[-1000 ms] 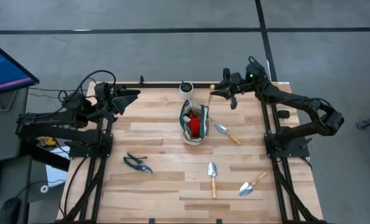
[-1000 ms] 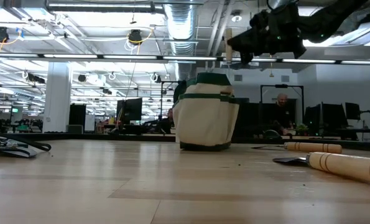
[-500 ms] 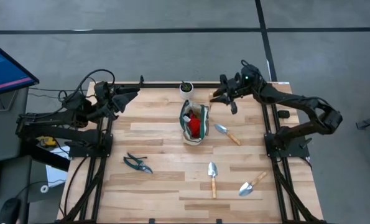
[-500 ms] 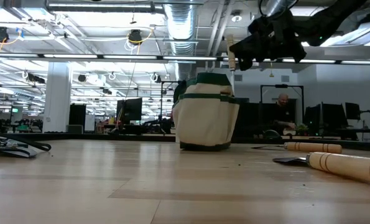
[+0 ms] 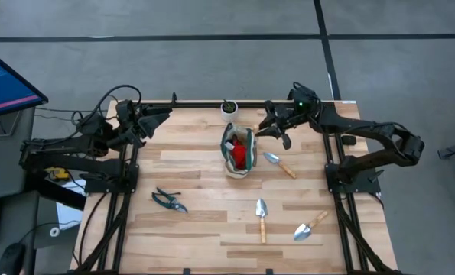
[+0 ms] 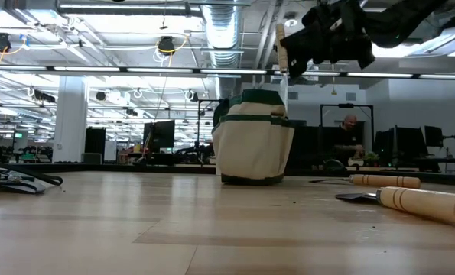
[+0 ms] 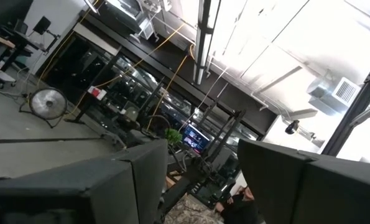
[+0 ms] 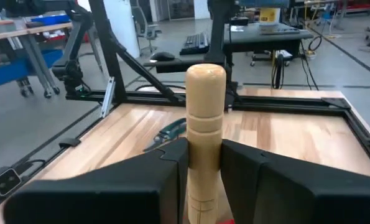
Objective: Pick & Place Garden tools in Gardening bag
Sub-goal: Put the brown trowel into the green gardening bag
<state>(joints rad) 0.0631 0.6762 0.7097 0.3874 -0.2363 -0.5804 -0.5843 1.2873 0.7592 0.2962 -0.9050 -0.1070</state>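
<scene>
- Left claw (image 5: 164, 114) is parked over the far left corner of the surface (image 5: 204, 229), well apart from the bag; its fingers (image 7: 141, 180) are seen parted in its own wrist view, with nothing between them.
- Pruning shears (image 5: 170, 201) are seen lying on the left part of the surface, untouched.
- Near the middle stands the gardening bag (image 5: 238, 150), upright, with a red-and-black glove-like item (image 5: 241, 155) already inside; a small white pot (image 5: 229, 108) stands just behind it.
- Right claw (image 5: 267, 127) is closed on the wooden handle of a trowel (image 8: 204, 124), held upright with the blade pointing down; the blade itself is hidden in the wrist view.
- Over the last second this claw has been carried a short way toward the front edge, and it now hangs just beside the bag's right rim, above it in the low view.
- From this it is judged that the carry is nearly done: a little more travel over the opening and a release would put this trowel inside.
- A snag of the blade on the bag's rim is judged to be the risk, since the fabric could be tipped.
- To the right of the bag, one trowel (image 5: 280, 163) lies close by, and two more trowels (image 5: 261, 219) (image 5: 311, 226) lie nearer the front edge, all yet to be packed.
</scene>
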